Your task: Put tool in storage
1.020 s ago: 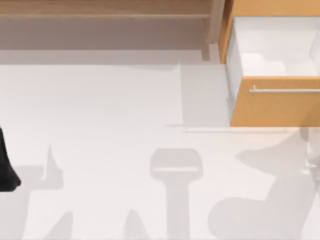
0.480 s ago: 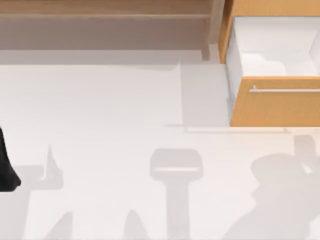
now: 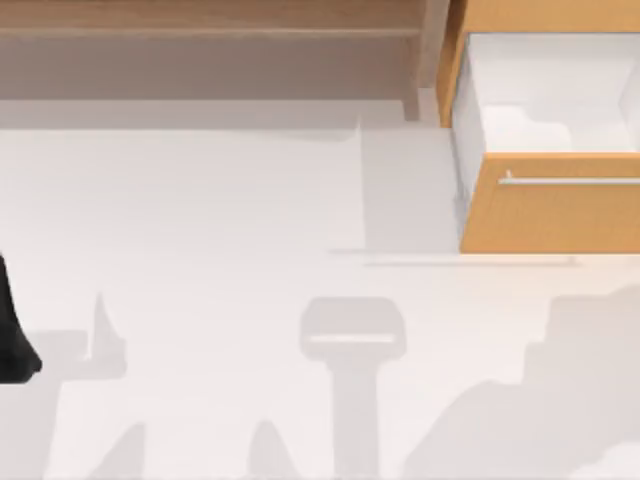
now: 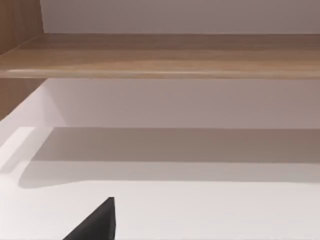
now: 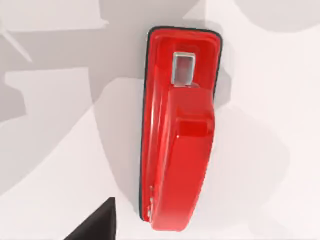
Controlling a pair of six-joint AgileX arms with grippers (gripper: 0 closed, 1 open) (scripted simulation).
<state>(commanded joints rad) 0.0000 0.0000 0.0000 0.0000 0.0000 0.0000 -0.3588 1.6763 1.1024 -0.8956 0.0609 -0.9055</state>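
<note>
Tool, a red stapler here, lies flat on the white table under the right wrist camera, not yet gripped. Drawer stands open at upper right of the top view. Grasping and placing remain. Whether either gripper's fingers are open, I cannot tell.

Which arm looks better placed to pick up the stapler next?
Right, probably. Its wrist camera looks straight down on the red stapler lying on the white table. The left arm sits at the table's left edge, its camera facing the wooden shelf.
</note>
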